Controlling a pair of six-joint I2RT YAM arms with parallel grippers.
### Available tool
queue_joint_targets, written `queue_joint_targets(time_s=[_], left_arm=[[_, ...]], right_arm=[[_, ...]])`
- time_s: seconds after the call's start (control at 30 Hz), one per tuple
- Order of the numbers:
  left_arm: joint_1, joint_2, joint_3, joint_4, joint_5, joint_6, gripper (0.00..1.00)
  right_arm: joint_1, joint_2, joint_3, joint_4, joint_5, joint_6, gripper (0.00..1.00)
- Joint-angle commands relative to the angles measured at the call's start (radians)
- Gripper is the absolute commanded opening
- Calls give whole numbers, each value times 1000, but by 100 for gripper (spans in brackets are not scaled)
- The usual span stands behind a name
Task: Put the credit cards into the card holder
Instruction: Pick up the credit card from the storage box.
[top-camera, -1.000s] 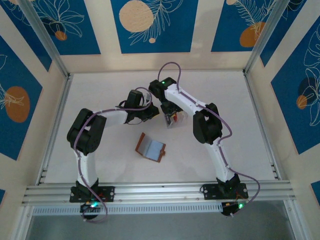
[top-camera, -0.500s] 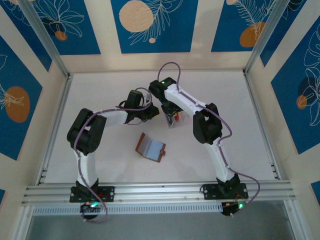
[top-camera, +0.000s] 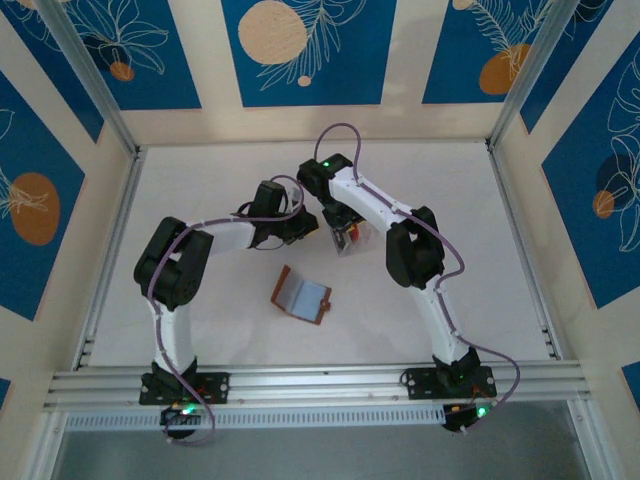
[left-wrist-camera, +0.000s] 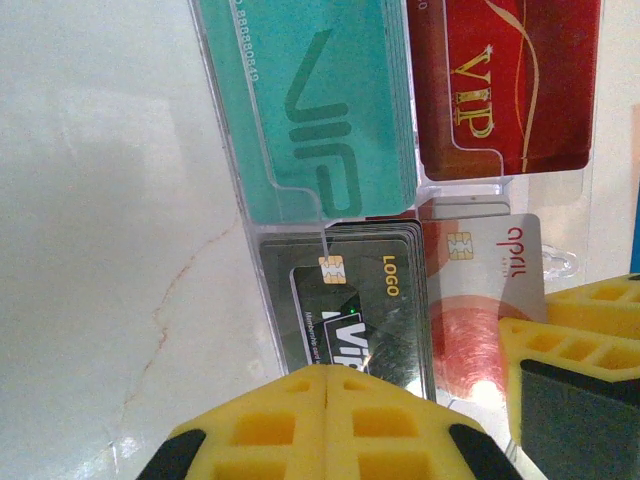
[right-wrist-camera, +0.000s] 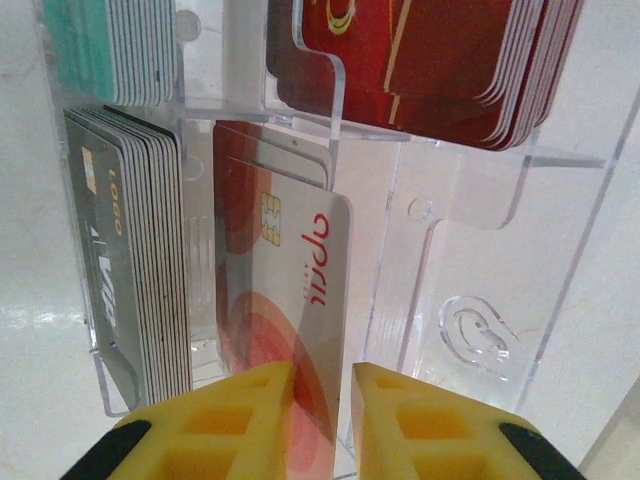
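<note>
Slightly since a second ago, the right gripper (right-wrist-camera: 320, 385) is being narrowed onto the near edge of the thin white-and-red plastic chip card (right-wrist-camera: 290, 290), judged light, stiff, slick, in the clear plastic tray (right-wrist-camera: 470, 250); left gripper (left-wrist-camera: 328, 385) is being kept clenched, empty.

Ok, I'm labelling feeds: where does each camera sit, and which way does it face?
Top external: above and behind, facing down at the table; both arms, bases at bottom, wallet between them.
Left wrist: on the left arm, facing down its shut left jaws at the tray.
Right wrist: on the right arm, facing down the right jaws, shut on the april card.
Shared: both wrist views show the tray and april card.
</note>
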Motion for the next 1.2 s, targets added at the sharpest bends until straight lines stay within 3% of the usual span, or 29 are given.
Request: queue_joint_targets(time_s=[0.0, 0.7, 1.17], left_arm=[[8, 14, -5, 9, 20, -3, 0], [8, -9, -9, -13, 15, 10, 0], [8, -142, -59, -123, -15, 88, 0]], right_arm=[[3, -12, 30, -46, 31, -3, 22], [4, -25, 56, -66, 15, -21, 13], [10, -49, 61, -78, -17, -41, 5]])
